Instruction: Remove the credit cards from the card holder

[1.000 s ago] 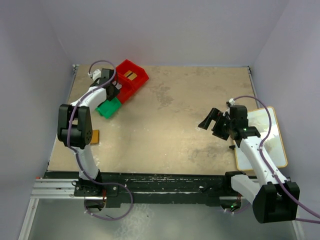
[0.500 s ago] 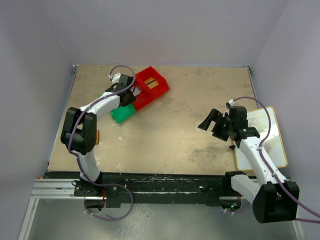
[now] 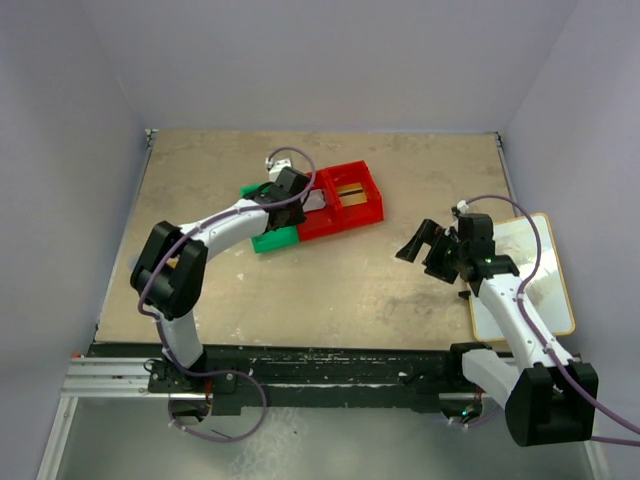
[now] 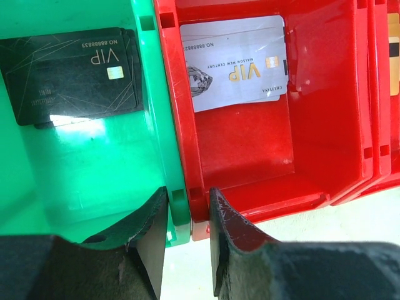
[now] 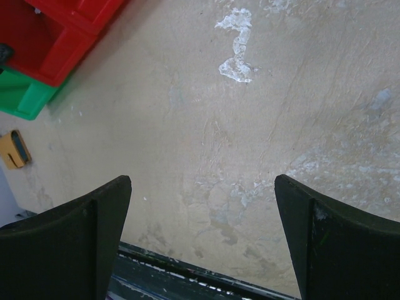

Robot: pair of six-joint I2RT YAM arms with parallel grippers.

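Note:
My left gripper [image 4: 187,200] is shut on the adjoining walls of a green bin [image 4: 81,162] and a red bin [image 4: 250,150], one finger inside each. A black credit card [image 4: 75,75] lies in the green bin and a pale white one [image 4: 237,62] in the red bin. A gold-tan card [image 4: 394,56] shows in the second red compartment. The orange-tan card holder [image 5: 14,149] lies closed far off at the table's left side. My right gripper [image 5: 203,187] hangs open over bare table, holding nothing. From above, the left gripper [image 3: 290,203] sits mid-table and the right gripper [image 3: 415,243] to its right.
The joined bins, the green bin [image 3: 272,240] and the red bin [image 3: 350,205], lie slanted near the table's middle. A large white tan-edged board [image 3: 545,290] lies at the right edge under my right arm. The table's black front rail [image 5: 187,269] runs below the right gripper.
My left arm has swung right, dragging the green and red bins from the back left corner toward the middle of the table. The right arm has stayed still and open.

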